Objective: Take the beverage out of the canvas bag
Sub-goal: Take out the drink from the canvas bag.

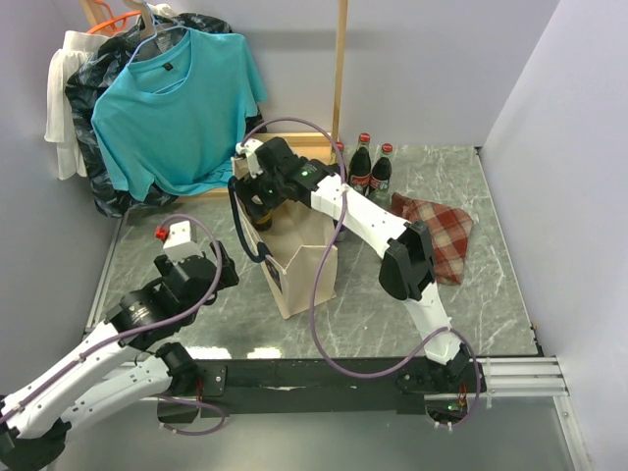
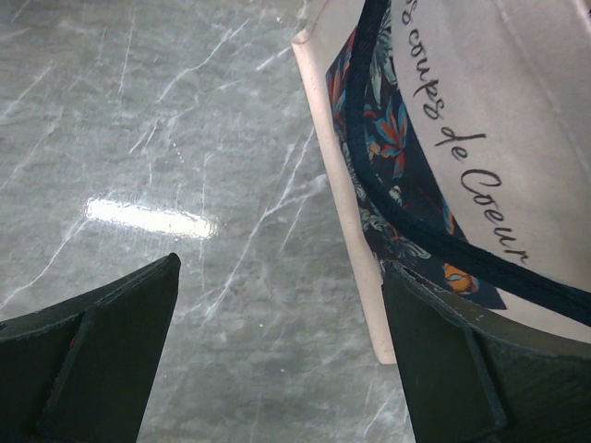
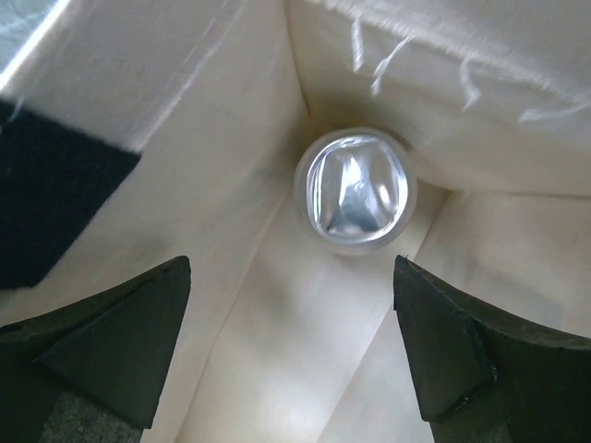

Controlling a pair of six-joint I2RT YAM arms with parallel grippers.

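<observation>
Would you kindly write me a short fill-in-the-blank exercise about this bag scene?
1. The right tool hangs ___ over the beverage inside the canvas bag.
2. The beverage's top is ___ in colour.
3. In the top view, the plaid cloth lies to the bag's ___.
4. The left tool holds ___.
Missing words: open; silver; right; nothing.

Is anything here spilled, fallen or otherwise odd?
Nothing is spilled; the bag and the bottles stand upright. Only the plaid cloth lies crumpled on the table, beside the bottles.
</observation>
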